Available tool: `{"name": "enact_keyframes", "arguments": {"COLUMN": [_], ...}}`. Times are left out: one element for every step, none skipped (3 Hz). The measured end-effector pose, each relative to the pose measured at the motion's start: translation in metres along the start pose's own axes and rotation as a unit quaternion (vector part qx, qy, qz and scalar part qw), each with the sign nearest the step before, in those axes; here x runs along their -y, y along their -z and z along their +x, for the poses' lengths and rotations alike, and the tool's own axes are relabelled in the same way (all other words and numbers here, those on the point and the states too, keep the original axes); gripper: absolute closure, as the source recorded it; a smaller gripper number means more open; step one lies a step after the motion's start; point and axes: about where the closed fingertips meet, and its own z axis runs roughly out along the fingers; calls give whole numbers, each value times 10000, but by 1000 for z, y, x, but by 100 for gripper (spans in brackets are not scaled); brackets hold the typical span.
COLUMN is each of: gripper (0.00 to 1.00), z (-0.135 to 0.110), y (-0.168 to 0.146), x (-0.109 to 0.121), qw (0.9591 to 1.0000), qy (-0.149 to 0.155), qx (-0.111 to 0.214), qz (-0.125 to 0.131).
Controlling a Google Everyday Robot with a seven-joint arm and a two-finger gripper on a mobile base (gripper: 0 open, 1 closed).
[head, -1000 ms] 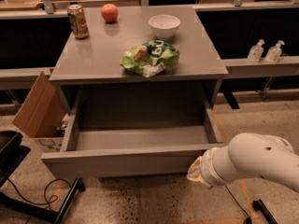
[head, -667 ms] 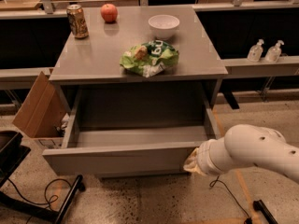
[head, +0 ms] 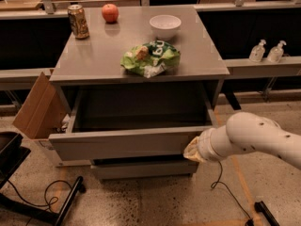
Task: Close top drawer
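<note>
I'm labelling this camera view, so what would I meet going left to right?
Cardboard box → soda can → apple → white bowl → gripper, at the right front corner of the open top drawer → two pump bottles.

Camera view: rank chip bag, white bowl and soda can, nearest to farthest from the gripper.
Gripper is at the right end of the top drawer front.
1. Chip bag, tabletop front centre.
2. White bowl, back right.
3. Soda can, back left.

White arm (head: 256,136) reaches in from right; end effector (head: 192,149) low, centre-right.
</note>
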Motion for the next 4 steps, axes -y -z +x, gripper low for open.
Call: {"name": "enact_keyframes", "arguments": {"gripper": [100,100,100,100], "z": [4,4,7,10], "y": [-10,-10,-13,-12], "x": [37,37,66,115], "qw": [9999,9999,9998,9997], "qy": [9,9,-25,-85], "qx": [112,112,160,186], "qz": [42,42,73,149]}}
